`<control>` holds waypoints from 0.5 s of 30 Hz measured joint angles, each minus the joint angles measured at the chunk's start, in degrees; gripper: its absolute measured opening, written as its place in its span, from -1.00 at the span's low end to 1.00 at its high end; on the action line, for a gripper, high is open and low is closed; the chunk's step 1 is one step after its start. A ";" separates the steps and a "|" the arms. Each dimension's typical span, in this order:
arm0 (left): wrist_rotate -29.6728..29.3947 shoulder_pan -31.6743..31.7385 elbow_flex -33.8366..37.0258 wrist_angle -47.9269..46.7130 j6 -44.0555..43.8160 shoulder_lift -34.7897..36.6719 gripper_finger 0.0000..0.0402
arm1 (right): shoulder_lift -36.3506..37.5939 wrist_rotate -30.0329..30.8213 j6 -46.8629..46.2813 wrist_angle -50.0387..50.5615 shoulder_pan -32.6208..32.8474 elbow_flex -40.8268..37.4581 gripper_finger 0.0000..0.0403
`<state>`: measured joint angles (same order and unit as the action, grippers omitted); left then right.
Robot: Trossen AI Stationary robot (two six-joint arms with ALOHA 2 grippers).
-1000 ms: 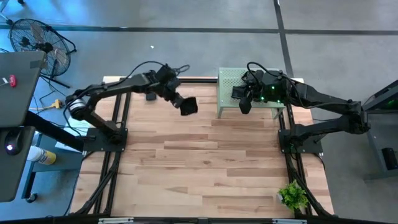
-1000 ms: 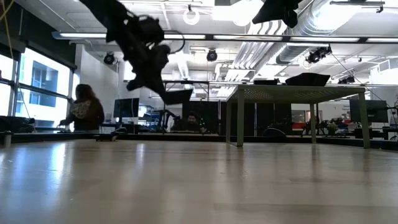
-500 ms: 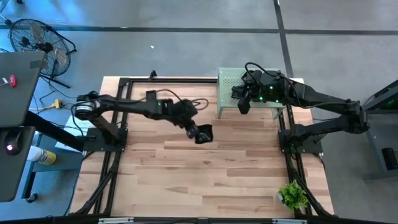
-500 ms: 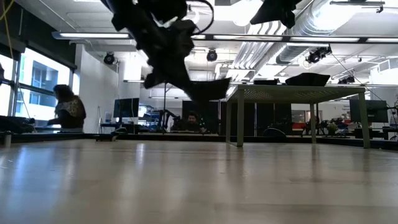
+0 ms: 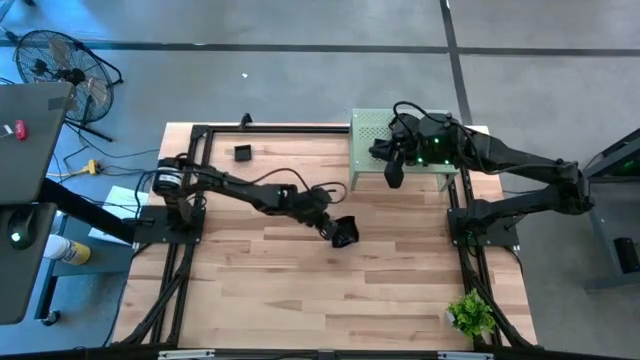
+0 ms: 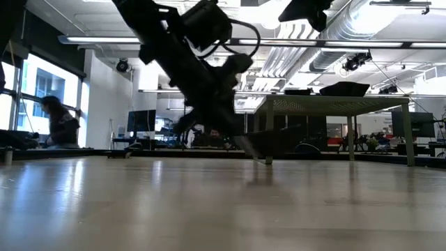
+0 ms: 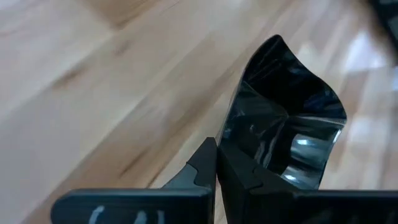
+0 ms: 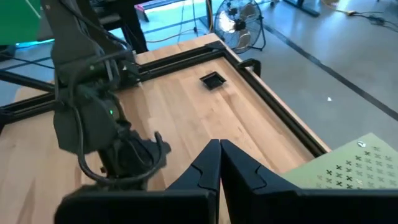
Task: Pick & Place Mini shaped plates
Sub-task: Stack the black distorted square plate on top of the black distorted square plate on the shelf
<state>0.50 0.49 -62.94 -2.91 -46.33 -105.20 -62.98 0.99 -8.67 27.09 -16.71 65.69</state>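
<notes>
My left gripper (image 5: pixel 338 231) (image 7: pixel 216 167) is shut on a glossy black mini shaped plate (image 5: pixel 346 236) (image 7: pixel 281 124) with a wavy, pointed rim, low over the middle of the wooden table. A second small black square plate (image 5: pixel 242 153) (image 8: pixel 213 81) lies flat on the table near the far left corner. Dark plate shapes (image 6: pixel 347 88) sit on top of the pale green perforated stand (image 5: pixel 372 150). My right gripper (image 5: pixel 393 173) (image 8: pixel 219 155) is shut on nothing, high above the stand's front edge. My left gripper pinches the plate by its rim (image 7: pixel 231 148) between the two fingers. The fingers slant down from the table's left. The plate sticks out beyond the fingertips, tilted, its hollow side facing the wrist camera. Whether its low edge (image 6: pixel 259 157) touches the wood I cannot tell.
The green stand stands at the far right on thin legs (image 6: pixel 268 136). A small green plant (image 5: pixel 470 315) sits at the near right corner. Bare wood (image 5: pixel 300 290) fills the near half of the table. A person (image 6: pixel 56 124) is in the room beyond.
My left gripper has swung from the far left of the table toward its middle and sunk close to the wood, carrying the black plate along, still shut on it. My right gripper has stayed above the stand.
</notes>
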 joint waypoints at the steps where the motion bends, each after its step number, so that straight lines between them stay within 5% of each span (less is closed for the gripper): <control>1: -0.09 -0.28 -0.08 2.18 -0.89 -0.82 -0.99 | 0.00 -0.29 -0.13 -0.04 0.00 0.00 -0.98; 9: 1.79 -0.12 -0.09 6.23 -3.49 -2.37 -0.96 | 0.02 -1.44 -0.28 -0.28 1.07 0.00 -0.99; 15: 4.47 -0.10 -0.09 5.80 -1.95 -2.26 -0.68 | 0.02 -1.36 -0.44 -0.26 3.51 0.00 -0.97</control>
<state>4.97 0.39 -63.02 2.89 -48.28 -107.46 -62.96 -0.37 -9.11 26.83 -13.20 65.69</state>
